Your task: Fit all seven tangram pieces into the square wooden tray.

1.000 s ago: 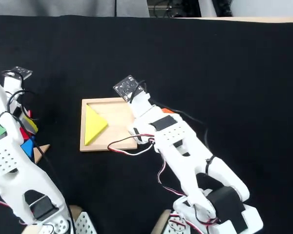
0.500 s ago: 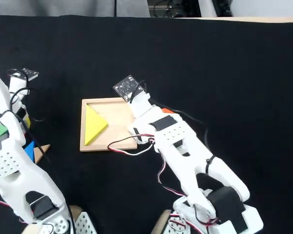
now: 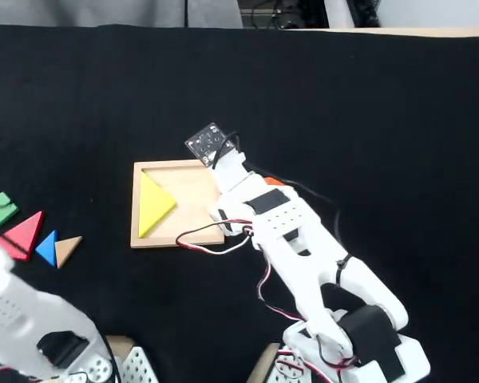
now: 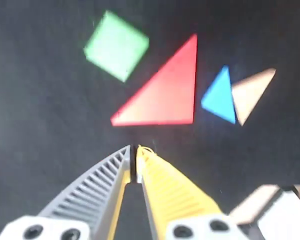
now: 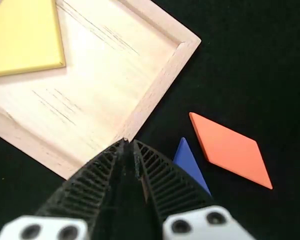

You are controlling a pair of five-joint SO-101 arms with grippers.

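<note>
**Tangram tray, one piece seated**

High view: the wooden tray (image 3: 172,165) holds a yellow triangle (image 3: 153,204) at its left wall. A green square (image 3: 0,209), red triangle (image 3: 20,237), light-blue triangle (image 3: 45,248) and tan triangle (image 3: 66,249) lie well left of it.

Left wrist view: the left gripper (image 4: 135,148), closed and empty, hangs above those four.

Right wrist view: the right gripper (image 5: 128,142), closed and empty, is over the tray's rim. An orange parallelogram (image 5: 230,149) and dark-blue triangle (image 5: 190,165) lie just outside the tray.

I seem to be working at a robotics lab bench. My counter (image 3: 399,112) is draped in plain black cloth. My right arm (image 3: 303,255) and left arm (image 3: 24,327) are white printed shells with loose red and white wires (image 3: 203,239) showing. Dark cables (image 3: 295,12) tangle behind the far edge, against a pale wall (image 3: 431,12).
</note>
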